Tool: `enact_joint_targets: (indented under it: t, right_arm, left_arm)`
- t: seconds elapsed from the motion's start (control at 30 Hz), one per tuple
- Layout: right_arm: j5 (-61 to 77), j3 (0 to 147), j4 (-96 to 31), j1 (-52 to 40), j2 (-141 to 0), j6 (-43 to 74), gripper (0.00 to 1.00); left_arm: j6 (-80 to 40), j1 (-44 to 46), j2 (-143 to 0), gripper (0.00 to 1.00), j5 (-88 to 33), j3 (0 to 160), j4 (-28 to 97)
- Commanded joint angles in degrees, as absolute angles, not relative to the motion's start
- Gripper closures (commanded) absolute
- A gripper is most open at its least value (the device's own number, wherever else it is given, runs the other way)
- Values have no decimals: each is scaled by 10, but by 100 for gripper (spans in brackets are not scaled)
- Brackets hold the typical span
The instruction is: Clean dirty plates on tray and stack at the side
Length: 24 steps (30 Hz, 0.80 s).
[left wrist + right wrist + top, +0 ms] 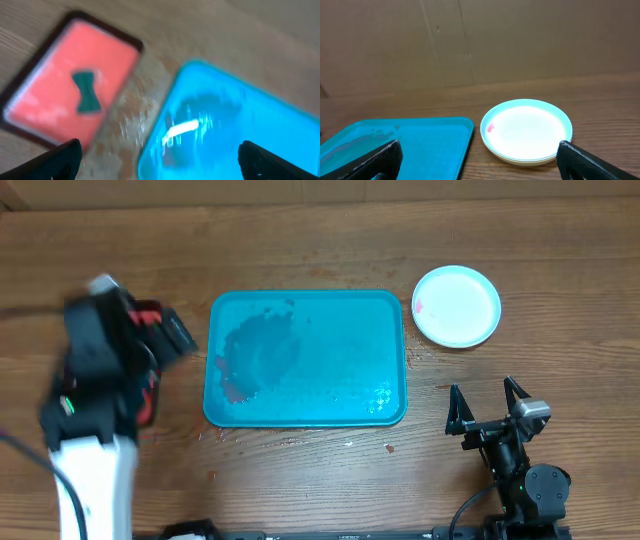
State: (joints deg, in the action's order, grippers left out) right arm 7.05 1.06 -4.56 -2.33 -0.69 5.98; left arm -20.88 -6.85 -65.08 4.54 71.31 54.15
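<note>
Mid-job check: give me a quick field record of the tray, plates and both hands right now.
tray: large teal-blue rectangular plastic tray, no plates on it, reddish smears at its left end
plates: small round plastic plates stacked beside the tray's far right corner; red mark on top plate's rim
left hand: open, empty, view blurred, by small red tray with dark rim holding a dark green bow-tie-shaped piece
right hand: open, empty, near side of the plates

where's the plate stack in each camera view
Overhead: plate stack upper right, just right of the blue tray.
Left wrist: not in it; blue tray fills lower right.
Right wrist: plate stack lower middle, blue tray at lower left.
Shared landmark: the blue tray.
</note>
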Motion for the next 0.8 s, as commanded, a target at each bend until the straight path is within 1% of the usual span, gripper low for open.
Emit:
enact_joint_targets:
  t: [0.0,0.2,0.37,0.4,0.43,0.63,0.77]
  right_arm:
    - [65,5,-42,-22,-2,58,0]
    - [65,5,-42,-22,-2,57,0]
    - [65,5,-42,-22,-2,57,0]
    - [65,5,-42,-22,-2,58,0]
    - [65,5,-42,-22,-2,57,0]
    - [65,5,-42,-22,-2,57,0]
    - [65,5,-42,-22,-2,57,0]
  left_arm:
    - [-182,-34,-549,0,52,622,538]
    - [-181,-31,-457,0,68,552,526]
    - [-171,-31,-378,0,81,467,477]
    - [-163,-30,-363,0,81,446,457]
    - [-151,-24,-316,0,81,373,379]
    - [-142,-13,-215,0,79,221,206]
    - [-142,-13,-156,0,78,150,141]
